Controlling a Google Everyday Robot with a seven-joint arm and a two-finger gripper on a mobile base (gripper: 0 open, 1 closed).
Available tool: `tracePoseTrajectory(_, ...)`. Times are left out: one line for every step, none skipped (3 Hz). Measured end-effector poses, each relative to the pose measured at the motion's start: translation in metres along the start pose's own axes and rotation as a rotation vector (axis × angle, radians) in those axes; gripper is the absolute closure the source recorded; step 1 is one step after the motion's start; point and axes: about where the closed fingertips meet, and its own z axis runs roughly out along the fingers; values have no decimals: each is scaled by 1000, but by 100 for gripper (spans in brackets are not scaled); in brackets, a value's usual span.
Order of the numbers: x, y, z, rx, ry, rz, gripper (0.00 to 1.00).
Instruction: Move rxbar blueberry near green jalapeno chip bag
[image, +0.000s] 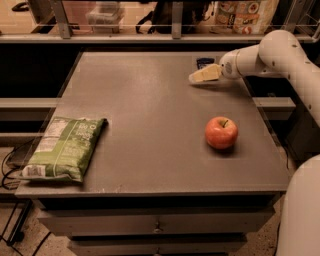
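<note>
Far right of table — arm outstretched, gripper beside rxbar blueberry | grip unclear

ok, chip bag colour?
The chip bag is green with a white label panel, camera view; gripper back right, by the rxbar blueberry.

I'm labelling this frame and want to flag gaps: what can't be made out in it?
1. The snack bar: camera view, only a dark sliver shows at the far right of the table; the gripper in front hides the rest.
2. Contact between gripper and snack bar: cannot tell, same view.
3. The chip bag, near left: print too small to read.
4. The arm: cut off by the right edge.
</note>
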Motion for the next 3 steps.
tracePoseTrajectory(6, -6, 9, 18, 7, 15, 17)
tracePoseTrajectory(8, -6, 13, 35, 27, 11, 41)
tracePoseTrajectory(7, -6, 13, 36, 30, 9, 64)
